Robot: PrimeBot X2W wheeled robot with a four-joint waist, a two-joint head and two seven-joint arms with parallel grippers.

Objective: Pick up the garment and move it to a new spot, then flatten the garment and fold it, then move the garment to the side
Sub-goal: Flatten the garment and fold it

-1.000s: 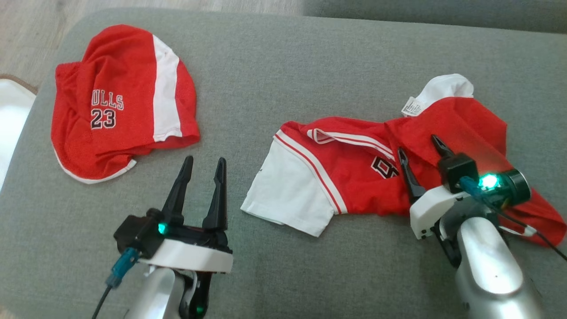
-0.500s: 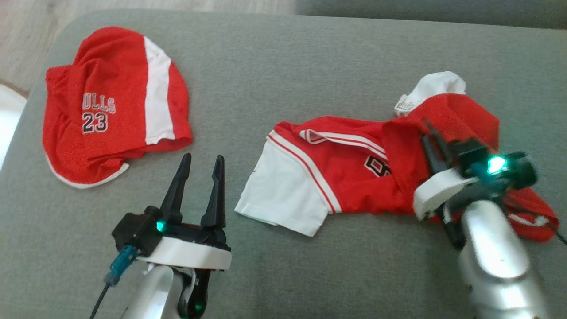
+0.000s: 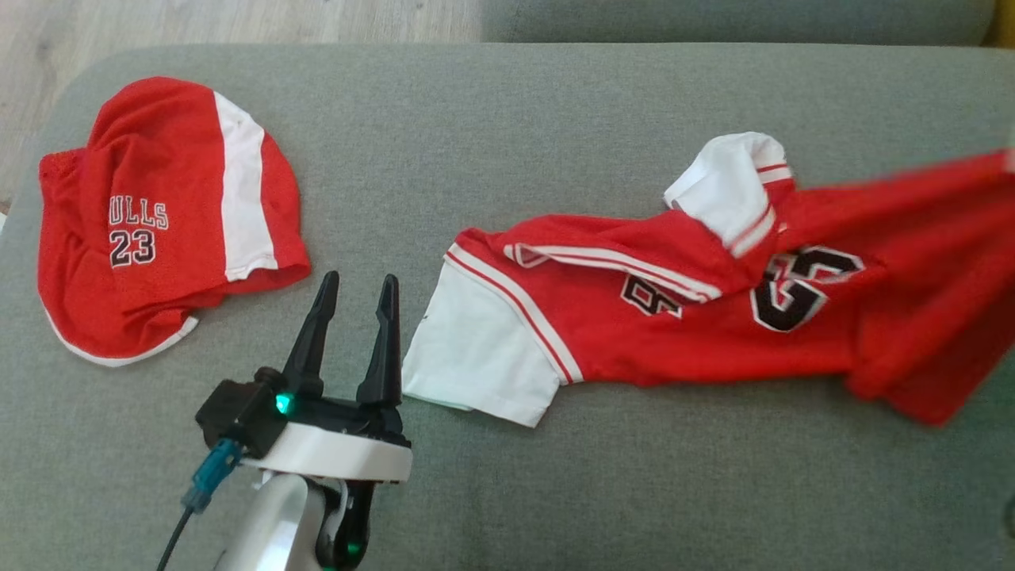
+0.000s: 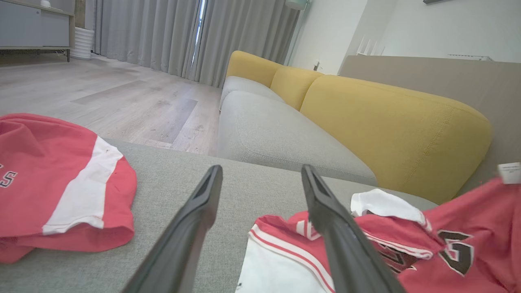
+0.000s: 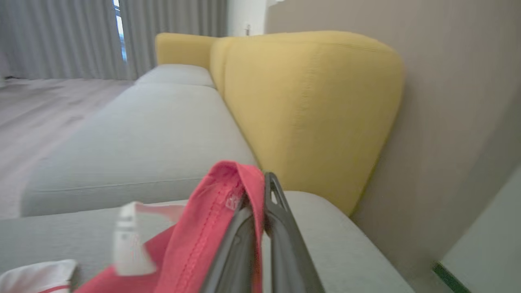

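Now: right jaws pinch jersey [image 3: 682,349] hem; left jaws spread beside sleeve [image 3: 476,357] edge, grey cushion [image 3: 476,143] ahead.

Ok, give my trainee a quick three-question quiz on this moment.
1. What number is printed on the shorts?
2. True or false: the right gripper is shut on the jersey.
3. The left gripper is: A) shut on the shorts; B) open and empty; C) shut on the jersey.
Key: 1) 23; 2) true; 3) B.
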